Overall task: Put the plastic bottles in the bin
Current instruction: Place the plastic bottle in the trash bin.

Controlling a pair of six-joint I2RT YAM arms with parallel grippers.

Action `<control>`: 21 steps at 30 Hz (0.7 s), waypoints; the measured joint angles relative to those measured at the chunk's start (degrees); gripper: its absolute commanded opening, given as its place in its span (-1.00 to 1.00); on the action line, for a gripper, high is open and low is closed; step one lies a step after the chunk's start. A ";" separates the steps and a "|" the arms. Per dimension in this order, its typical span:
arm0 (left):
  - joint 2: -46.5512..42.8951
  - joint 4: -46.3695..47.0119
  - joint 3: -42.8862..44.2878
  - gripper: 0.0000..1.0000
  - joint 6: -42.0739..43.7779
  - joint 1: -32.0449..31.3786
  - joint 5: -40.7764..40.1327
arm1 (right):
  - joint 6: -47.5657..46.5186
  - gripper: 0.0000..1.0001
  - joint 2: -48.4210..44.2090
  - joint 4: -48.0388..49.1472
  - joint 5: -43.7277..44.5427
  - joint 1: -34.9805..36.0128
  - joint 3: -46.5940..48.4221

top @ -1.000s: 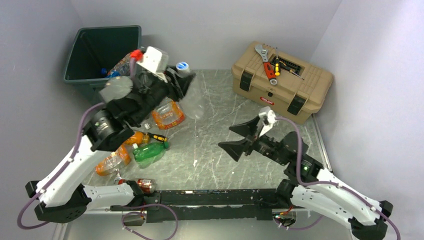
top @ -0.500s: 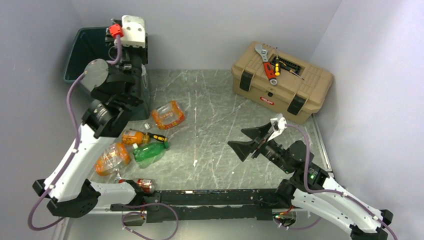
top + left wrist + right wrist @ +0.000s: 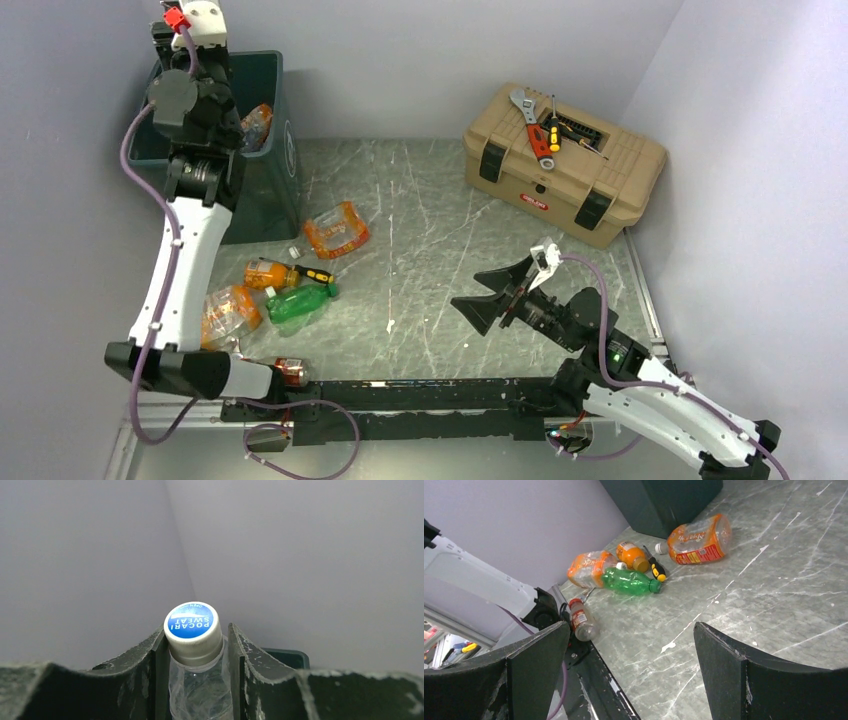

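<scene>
The left claw [image 3: 196, 630] was closed narrowly on the neck of a clear bottle [image 3: 200, 692], with one finger on each side just under the blue cap [image 3: 192, 622]. The bottle hung down from the claw, before the corner of the walls. The claw was raised above the bin [image 3: 270, 190], and a piece of the bin rim showed low, beside its right finger. One more bottle in the bin [image 3: 257, 122] lay below this claw.

The right claw [image 3: 631, 627] was opened wide and had hold of nothing; it hung over the bench [image 3: 774, 580]. Ahead of it and to the left lay a green bottle [image 3: 629, 581], with a round orange bottle [image 3: 631, 555] just behind. A flattened orange bottle [image 3: 699, 539] lay farther ahead, near the bin. A small red-label bottle [image 3: 583, 622] lay far off to its left, at the bench edge.
</scene>
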 measured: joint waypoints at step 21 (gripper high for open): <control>12.00 -5.62 -6.19 0.99 -31.32 10.64 16.13 | -4.57 0.99 -2.45 -4.09 -0.17 0.00 0.96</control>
